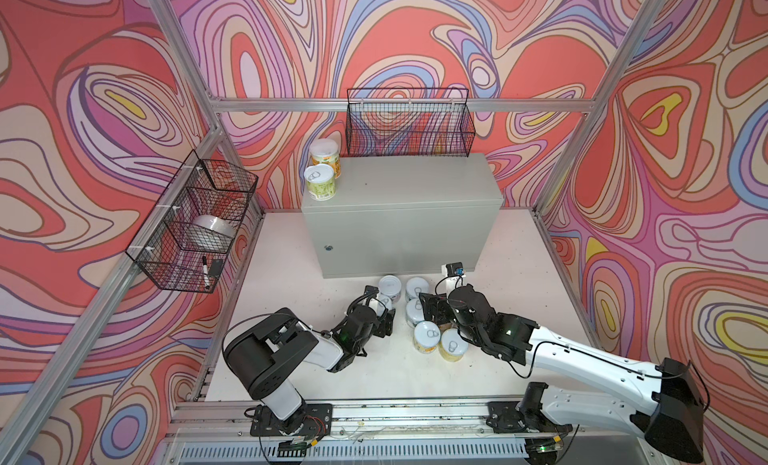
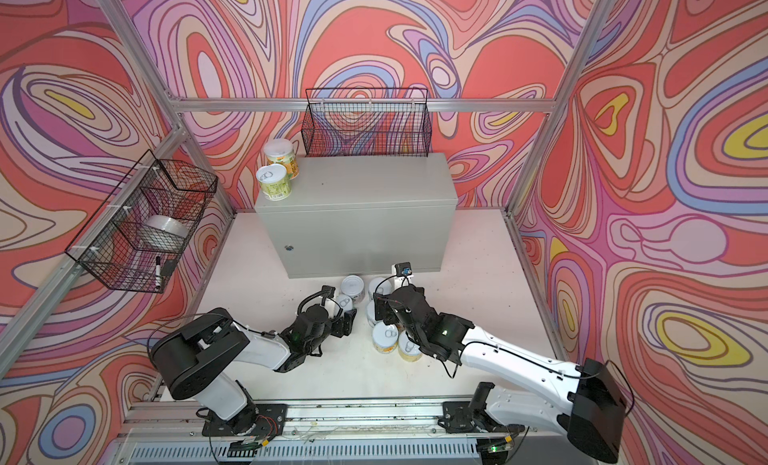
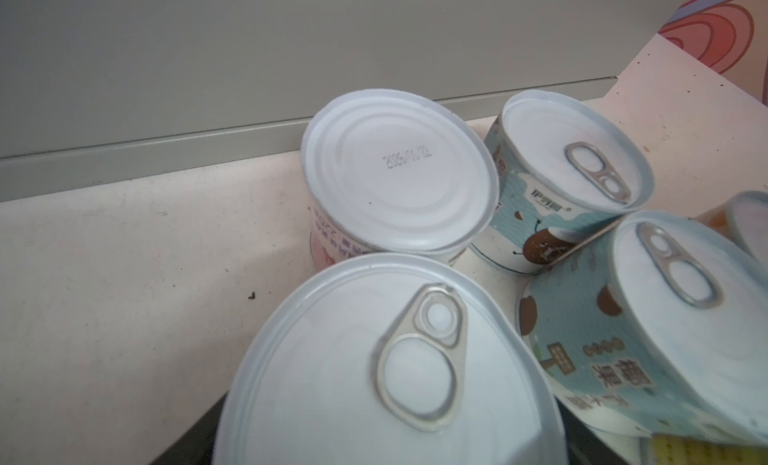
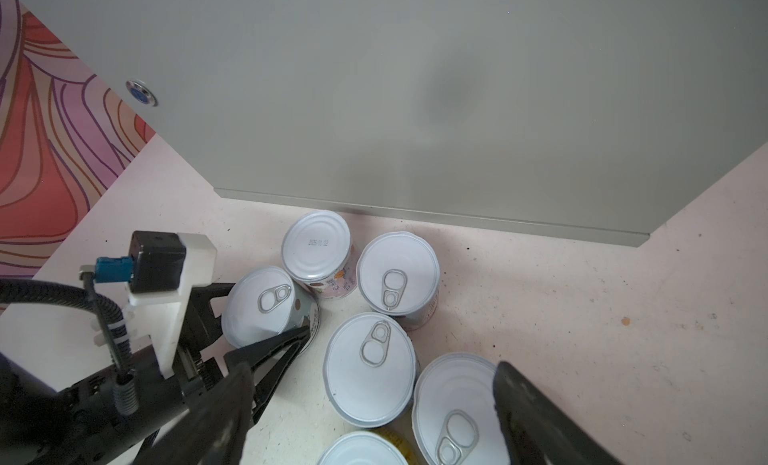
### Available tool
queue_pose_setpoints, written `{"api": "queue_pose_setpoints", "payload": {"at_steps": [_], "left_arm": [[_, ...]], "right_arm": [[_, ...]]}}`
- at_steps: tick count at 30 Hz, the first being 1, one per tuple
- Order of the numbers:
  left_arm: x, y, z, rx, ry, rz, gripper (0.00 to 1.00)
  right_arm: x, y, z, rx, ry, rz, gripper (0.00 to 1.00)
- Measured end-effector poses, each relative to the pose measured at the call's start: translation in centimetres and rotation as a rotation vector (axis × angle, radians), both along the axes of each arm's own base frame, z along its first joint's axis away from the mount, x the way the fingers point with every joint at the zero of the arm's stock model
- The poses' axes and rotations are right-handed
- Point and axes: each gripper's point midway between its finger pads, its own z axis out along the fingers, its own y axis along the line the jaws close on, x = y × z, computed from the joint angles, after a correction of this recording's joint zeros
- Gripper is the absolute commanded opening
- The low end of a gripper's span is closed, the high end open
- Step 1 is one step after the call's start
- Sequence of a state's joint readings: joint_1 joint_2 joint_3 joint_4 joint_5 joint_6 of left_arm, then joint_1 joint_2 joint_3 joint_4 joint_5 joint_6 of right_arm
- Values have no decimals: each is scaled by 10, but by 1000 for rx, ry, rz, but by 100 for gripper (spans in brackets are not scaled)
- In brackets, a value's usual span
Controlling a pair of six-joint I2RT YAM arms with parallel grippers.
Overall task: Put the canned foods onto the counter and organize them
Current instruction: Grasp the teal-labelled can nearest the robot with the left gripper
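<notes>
Seeing white table [image 1: 328, 309], swirl walls [image 1: 104, 110], two cans [image 1: 320, 181] on cabinet [image 1: 415, 184] top's left edge, other cans [image 1: 427, 334] bunched at its front. Can't tell left hand's [image 4: 268, 309] grip on one; reading right hand [image 4: 374, 371] as released.

The counter [image 1: 415, 184] sits mid-frame in a top view, two cans [image 1: 320, 183] on its top at the left end. The remaining cans [image 1: 426, 336] cluster on the table [image 1: 282, 267] just below it, a wire basket [image 1: 409, 122] behind it

Swirling red, pink and lilac walls [image 1: 104, 110] stand behind aluminium frame rails [image 1: 291, 105]. Black wire baskets [image 1: 409, 122] hang on the rails above a scuffed white table [image 1: 282, 255].
</notes>
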State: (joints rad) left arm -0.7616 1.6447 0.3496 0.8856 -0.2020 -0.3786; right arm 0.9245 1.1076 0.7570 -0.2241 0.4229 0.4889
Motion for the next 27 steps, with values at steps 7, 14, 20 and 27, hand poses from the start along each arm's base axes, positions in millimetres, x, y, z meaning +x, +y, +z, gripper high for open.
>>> {"api": "queue_pose_setpoints", "payload": {"at_steps": [7,14,20,27], "left_arm": [[7,-1,0,-24,-18,7,72],[8,-2,1,-30,-22,5,57],[2,5,2,-16,-16,-2,45],[-18,14,18,-7,-7,-43,1]], "right_arm": [[0,1,-3,-6,6,-1,93],[1,1,-7,-14,13,-1,93],[2,2,-10,-22,19,-1,93],[4,5,-13,-24,21,0,93]]}}
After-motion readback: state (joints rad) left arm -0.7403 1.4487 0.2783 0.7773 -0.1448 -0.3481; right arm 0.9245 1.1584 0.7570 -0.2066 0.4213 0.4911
